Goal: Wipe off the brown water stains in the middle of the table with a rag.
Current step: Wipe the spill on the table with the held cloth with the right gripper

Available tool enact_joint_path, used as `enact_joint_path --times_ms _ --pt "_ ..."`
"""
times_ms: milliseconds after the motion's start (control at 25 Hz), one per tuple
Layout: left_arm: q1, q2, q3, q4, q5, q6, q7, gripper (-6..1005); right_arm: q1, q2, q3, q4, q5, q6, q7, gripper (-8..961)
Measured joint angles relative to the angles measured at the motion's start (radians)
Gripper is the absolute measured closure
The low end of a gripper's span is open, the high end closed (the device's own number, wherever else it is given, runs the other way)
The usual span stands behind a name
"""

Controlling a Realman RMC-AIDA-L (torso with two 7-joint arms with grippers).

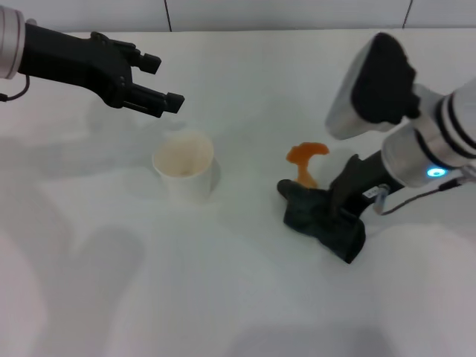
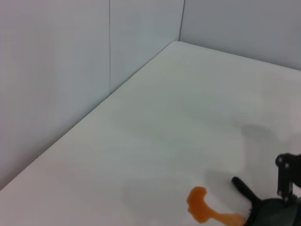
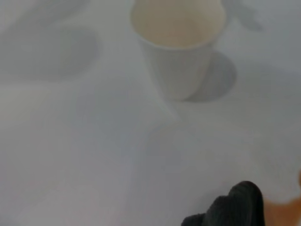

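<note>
The brown water stains (image 1: 306,160) form a small orange puddle with a stem on the white table (image 1: 238,297). The dark rag (image 1: 318,217) lies on the table, touching the stem's near end. My right gripper (image 1: 346,199) is down on the rag and shut on it, its fingertips buried in the folds. My left gripper (image 1: 166,82) is open and empty, hovering above the table behind the cup. The stain (image 2: 202,207) and the rag (image 2: 275,215) show in the left wrist view. The rag (image 3: 235,207) and the stain's edge (image 3: 288,207) show in the right wrist view.
A white paper cup (image 1: 184,165) stands upright left of the stain, also in the right wrist view (image 3: 176,52). A tiled wall (image 1: 282,13) runs along the table's far edge.
</note>
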Motion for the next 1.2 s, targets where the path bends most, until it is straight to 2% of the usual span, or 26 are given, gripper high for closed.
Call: enact_joint_path --times_ms 280,440,680,1200 --pt "-0.003 -0.001 0.0 0.015 -0.001 -0.001 0.0 138 0.105 0.001 -0.098 0.097 -0.014 0.066 -0.003 855" --pt "-0.005 0.0 0.0 0.015 -0.001 -0.001 -0.001 138 0.136 0.001 -0.123 0.112 -0.021 0.111 -0.004 855" --pt "-0.005 0.0 0.0 0.015 -0.001 -0.001 -0.004 138 0.143 0.002 -0.132 0.125 -0.065 0.215 -0.003 855" --pt "-0.007 0.0 0.0 0.023 -0.002 -0.009 -0.007 137 0.133 0.003 -0.122 0.244 -0.193 0.438 0.039 854"
